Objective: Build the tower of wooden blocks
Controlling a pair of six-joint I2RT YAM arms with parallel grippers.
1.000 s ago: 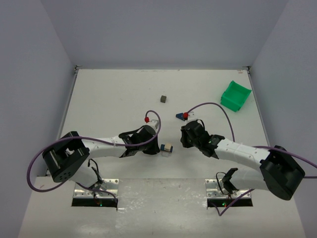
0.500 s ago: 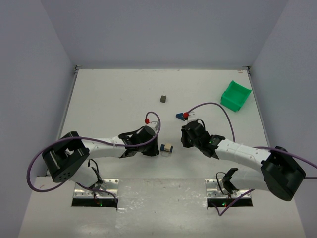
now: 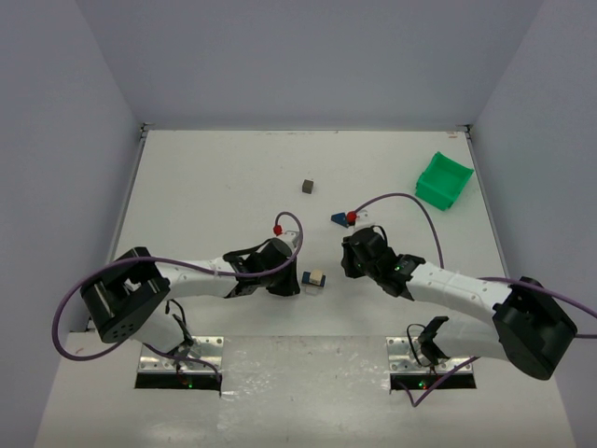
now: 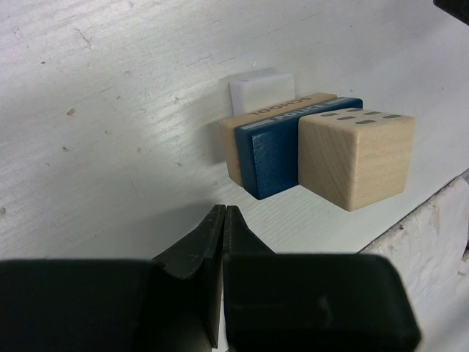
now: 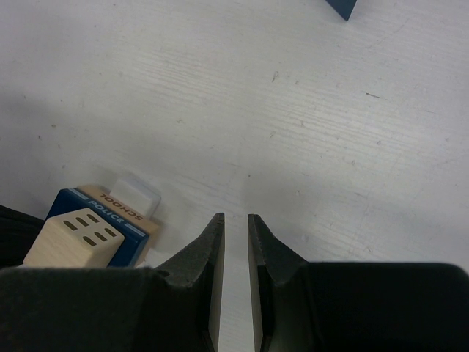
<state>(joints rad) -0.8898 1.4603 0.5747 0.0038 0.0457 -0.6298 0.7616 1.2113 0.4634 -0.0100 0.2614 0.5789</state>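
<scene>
The left jaws are fully shut and empty, tips low over the desk (image 4: pixel 110 88), just short of the wood block tower (image 4: pixel 275 154). The right jaws are narrowly parted on nothing, aimed at bare desk beside it. The step in hand is judged to be squaring the stack; a slow, level push is advised so that no block is tipped. The tower lies near the front edge, between both arms. Its long axis runs up from the desk, lettered faces sideways. The blue roof piece (image 3: pixel 338 218) lies apart.
</scene>
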